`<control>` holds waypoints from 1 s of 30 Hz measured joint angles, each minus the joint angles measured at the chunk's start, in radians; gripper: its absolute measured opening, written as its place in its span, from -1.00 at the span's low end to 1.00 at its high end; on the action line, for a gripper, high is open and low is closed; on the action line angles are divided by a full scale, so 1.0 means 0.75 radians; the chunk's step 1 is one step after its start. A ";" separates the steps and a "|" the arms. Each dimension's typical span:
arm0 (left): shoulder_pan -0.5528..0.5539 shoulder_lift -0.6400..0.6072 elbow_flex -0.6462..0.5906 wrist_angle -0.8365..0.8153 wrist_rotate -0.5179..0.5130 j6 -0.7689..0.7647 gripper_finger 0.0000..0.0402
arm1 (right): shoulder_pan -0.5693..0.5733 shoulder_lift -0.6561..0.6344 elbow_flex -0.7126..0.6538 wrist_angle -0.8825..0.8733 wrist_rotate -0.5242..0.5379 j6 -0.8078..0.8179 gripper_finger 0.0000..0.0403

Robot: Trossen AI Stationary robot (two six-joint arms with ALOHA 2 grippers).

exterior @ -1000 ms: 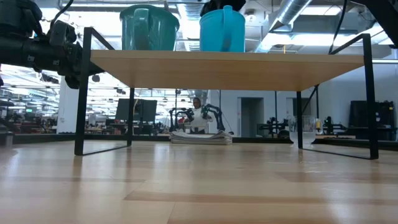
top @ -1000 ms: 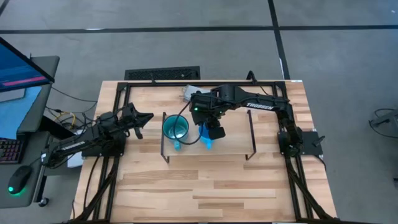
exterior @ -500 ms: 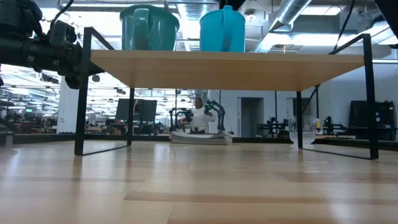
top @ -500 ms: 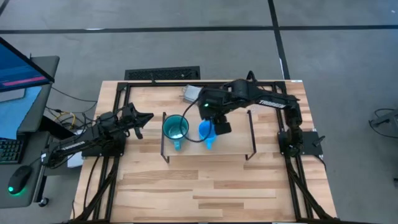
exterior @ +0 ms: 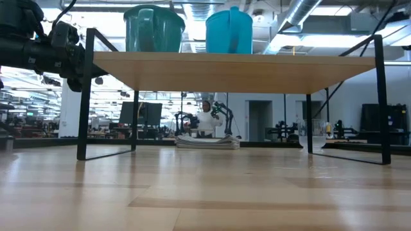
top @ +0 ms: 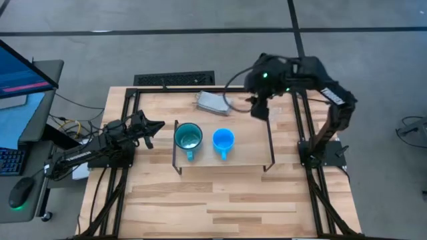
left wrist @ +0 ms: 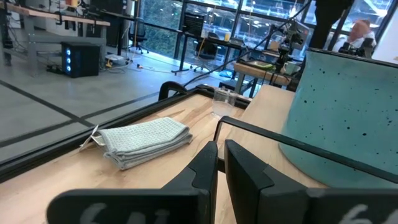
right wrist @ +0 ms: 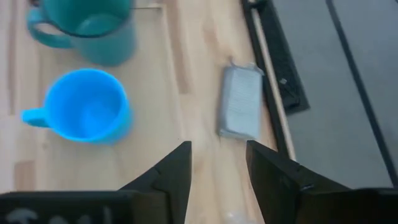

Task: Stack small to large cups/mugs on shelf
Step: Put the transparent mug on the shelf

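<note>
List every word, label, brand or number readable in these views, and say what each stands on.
None can be read.
Right arm: no lettering legible.
Monitor at the left edge: coloured screen, no text legible.
Teal mug, blue mug, folded grey cloth: no print visible.

No readable text, labels or numbers.
</note>
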 joint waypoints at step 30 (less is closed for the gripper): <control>0.000 0.001 0.000 0.002 -0.006 0.031 -0.90 | -0.844 -0.692 -1.564 0.609 -0.148 -0.260 -0.18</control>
